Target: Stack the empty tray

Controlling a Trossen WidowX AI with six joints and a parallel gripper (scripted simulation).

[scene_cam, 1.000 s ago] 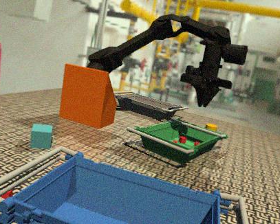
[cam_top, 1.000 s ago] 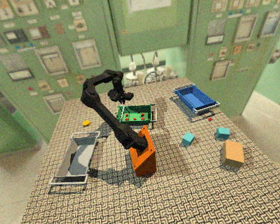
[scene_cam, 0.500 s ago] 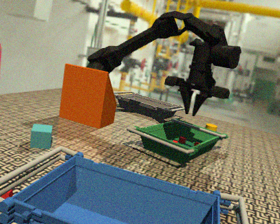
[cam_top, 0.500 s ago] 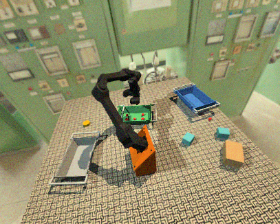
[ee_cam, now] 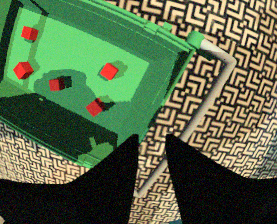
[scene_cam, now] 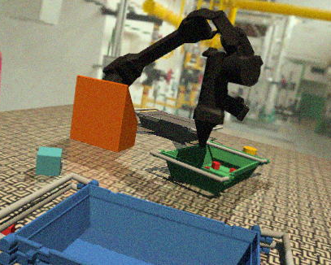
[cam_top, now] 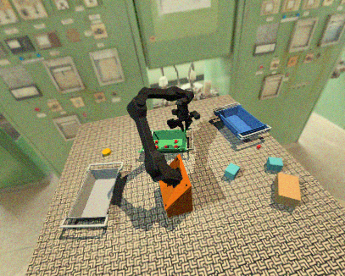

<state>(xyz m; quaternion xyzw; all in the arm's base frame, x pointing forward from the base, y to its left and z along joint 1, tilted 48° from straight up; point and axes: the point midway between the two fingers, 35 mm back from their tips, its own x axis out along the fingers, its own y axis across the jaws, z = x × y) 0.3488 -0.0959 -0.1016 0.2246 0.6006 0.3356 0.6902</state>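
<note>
The green tray [cam_top: 170, 135] [scene_cam: 185, 175] [ee_cam: 165, 56] holds several red blocks [cam_top: 175, 141] [scene_cam: 215, 165] [ee_cam: 109, 71]. Its right bar [cam_top: 192, 140] [scene_cam: 189, 166] [ee_cam: 205, 101] is out beyond the right end. Its left bar [scene_cam: 237, 153] seems to lie across the top near the left end. My gripper [cam_top: 185, 129] [scene_cam: 204, 145] [ee_cam: 151, 140] is narrowly open and empty, low by the right end; the right bar shows past its fingertips in the wrist view. The blue tray [cam_top: 242, 122] [scene_cam: 151, 219] is empty, at the right, and the grey tray [cam_top: 100, 195] is empty, at the left.
The orange wedge [cam_top: 176, 192] [scene_cam: 100, 114] stands at the arm's base. Two teal cubes [cam_top: 231, 171] [cam_top: 275, 164], an orange-tan block [cam_top: 287, 190] and a red piece [cam_top: 258, 146] are at the right. A yellow disc [cam_top: 106, 151] [scene_cam: 250, 150] lies left of the green tray.
</note>
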